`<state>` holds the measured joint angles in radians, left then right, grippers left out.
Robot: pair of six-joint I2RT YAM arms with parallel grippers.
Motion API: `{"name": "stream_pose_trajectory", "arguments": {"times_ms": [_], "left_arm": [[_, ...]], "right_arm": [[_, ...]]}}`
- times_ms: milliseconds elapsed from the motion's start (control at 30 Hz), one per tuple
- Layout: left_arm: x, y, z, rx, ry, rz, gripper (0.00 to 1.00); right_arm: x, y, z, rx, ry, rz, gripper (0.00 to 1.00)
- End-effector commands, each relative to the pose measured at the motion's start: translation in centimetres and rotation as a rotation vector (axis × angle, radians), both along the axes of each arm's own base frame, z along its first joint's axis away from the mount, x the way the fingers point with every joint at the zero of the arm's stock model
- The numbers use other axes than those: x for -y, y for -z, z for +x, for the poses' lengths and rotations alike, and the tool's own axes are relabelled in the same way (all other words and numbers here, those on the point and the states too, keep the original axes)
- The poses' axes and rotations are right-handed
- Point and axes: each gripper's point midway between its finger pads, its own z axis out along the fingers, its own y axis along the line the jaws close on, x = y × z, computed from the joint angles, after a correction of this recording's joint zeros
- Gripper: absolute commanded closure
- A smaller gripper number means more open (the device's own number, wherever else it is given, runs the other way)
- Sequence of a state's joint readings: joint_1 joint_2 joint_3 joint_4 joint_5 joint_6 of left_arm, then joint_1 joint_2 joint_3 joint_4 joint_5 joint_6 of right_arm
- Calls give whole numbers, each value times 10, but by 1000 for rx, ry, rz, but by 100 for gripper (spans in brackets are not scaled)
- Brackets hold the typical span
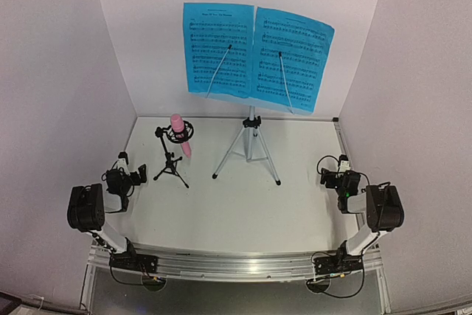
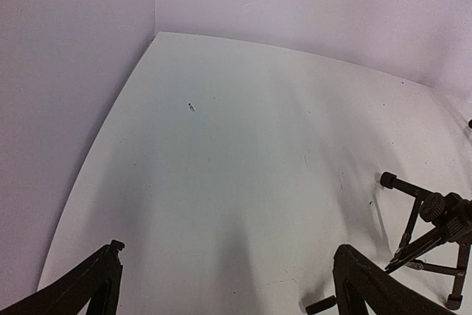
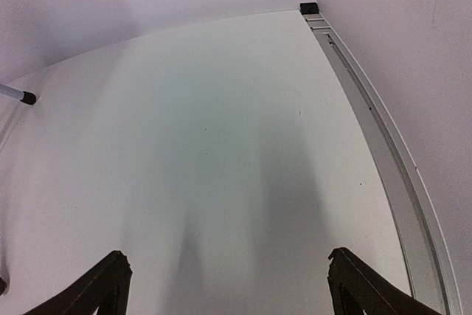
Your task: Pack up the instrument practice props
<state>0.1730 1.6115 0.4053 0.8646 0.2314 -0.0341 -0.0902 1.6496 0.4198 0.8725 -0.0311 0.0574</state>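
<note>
I have both hands spread wide and holding nothing: the left hand (image 2: 230, 252) hovers near the black tripod mic stand (image 1: 170, 165), the right hand (image 3: 230, 257) by the right edge of the surface (image 1: 236, 215). The pink microphone (image 1: 179, 133) sits in that stand's ring mount, and two blue music sheets (image 1: 218, 49) rest side by side on the silver tripod stand (image 1: 248, 145) behind

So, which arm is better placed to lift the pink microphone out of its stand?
Left. The pink microphone sits in the black tripod mic stand on the left side, close to the open left fingers; the left wrist view shows its legs. The right fingers are far across.
</note>
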Motion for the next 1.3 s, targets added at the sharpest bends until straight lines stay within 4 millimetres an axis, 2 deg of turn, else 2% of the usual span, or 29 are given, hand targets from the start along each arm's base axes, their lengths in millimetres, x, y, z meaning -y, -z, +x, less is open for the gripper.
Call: {"name": "stream_pose_trajectory", "arguments": {"times_ms": [0,100,233,267,333,500,633,667,767,900,1033,1133,1267], "left_arm": [[-3,-8,5,34,-14,5,0],[1,-26,2,57,10,6,0],[21,-71,2,-10,129,-20,0],[26,-89,-2,16,166,-3,0],[39,-110,-16,57,235,2,0],[89,-145,-47,151,520,2,0],[134,-155,-64,144,816,29,0],[139,-157,-62,144,856,24,0],[145,-170,-36,126,899,-36,3],[152,-171,-19,155,971,-3,11],[159,-160,-8,148,1007,54,17],[165,-155,-1,156,1023,75,30],[171,-158,8,190,1021,76,40]], "right_arm": [[-1,-28,4,40,-9,9,9],[-7,-35,0,-1,-35,39,9],[-27,-55,-8,-36,-109,137,9],[-32,-58,-12,-55,-128,148,9],[-39,-68,-18,-74,-150,183,9],[-68,-100,-35,-63,-279,253,9],[-92,-121,-43,-19,-357,258,8],[-104,-124,-46,-16,-391,256,8],[-127,-133,-47,-5,-450,252,8],[-151,-139,-48,-1,-506,246,8],[-162,-138,-47,-6,-529,247,8],[-168,-140,-47,-2,-540,252,8],[-174,-147,-46,10,-553,257,8]]}}
